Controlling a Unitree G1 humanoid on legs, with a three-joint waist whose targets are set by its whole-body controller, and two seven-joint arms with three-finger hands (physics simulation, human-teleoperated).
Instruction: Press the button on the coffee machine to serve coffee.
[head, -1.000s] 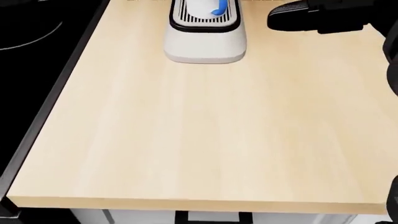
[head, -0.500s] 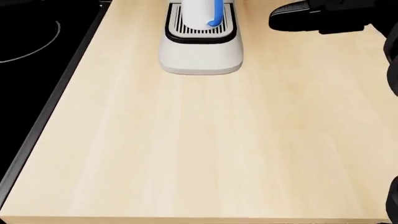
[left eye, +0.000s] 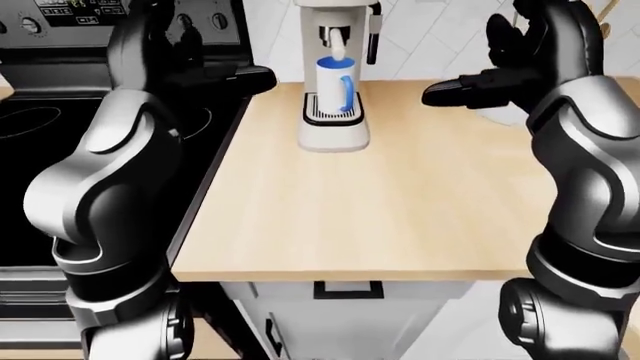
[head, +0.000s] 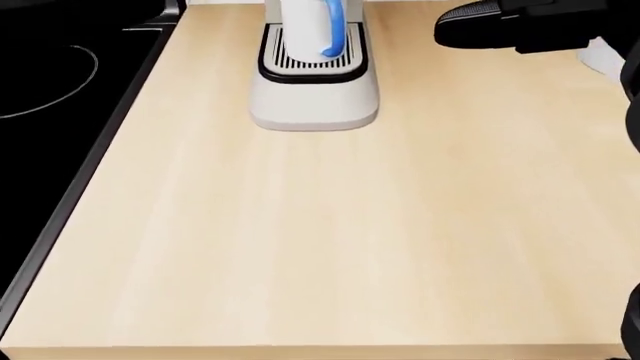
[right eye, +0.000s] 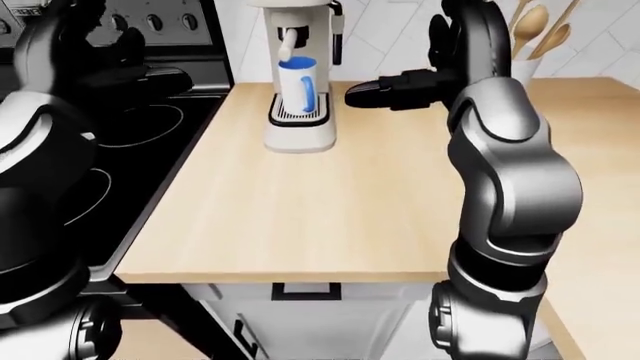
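Worktop (head: 330, 247) of pale wood fills most of what we see in the head view, and the coffee machine (left eye: 335, 67) stands on it near the top edge, left of centre. In our left-eye view the machine is a cream-white column with a spout over its drip tray; a white mug with a blue handle (left eye: 336, 84) sits upright on the tray's black grille, directly under the spout. We cannot make out the machine's button in any view.

Our right robot hand (left eye: 505, 71) is raised above the worktop to the right of the machine — near it, but apart, touching nothing. Its fingers are spread, one dark finger (left eye: 455, 91) stretched toward the machine at about the height of the mug, and it holds nothing. Our left robot hand (left eye: 185, 56) is lifted over the black stove (left eye: 30, 127) at the left of the worktop, one finger pointing right toward the machine; its fingers look loosely apart and empty too, though the arm hides part of them.

In the right-eye view a holder of wooden spoons (right eye: 535, 34) stands at the top right, behind the right arm. Below the worktop's near edge we see white cabinet fronts with a black handle (left eye: 348, 289).
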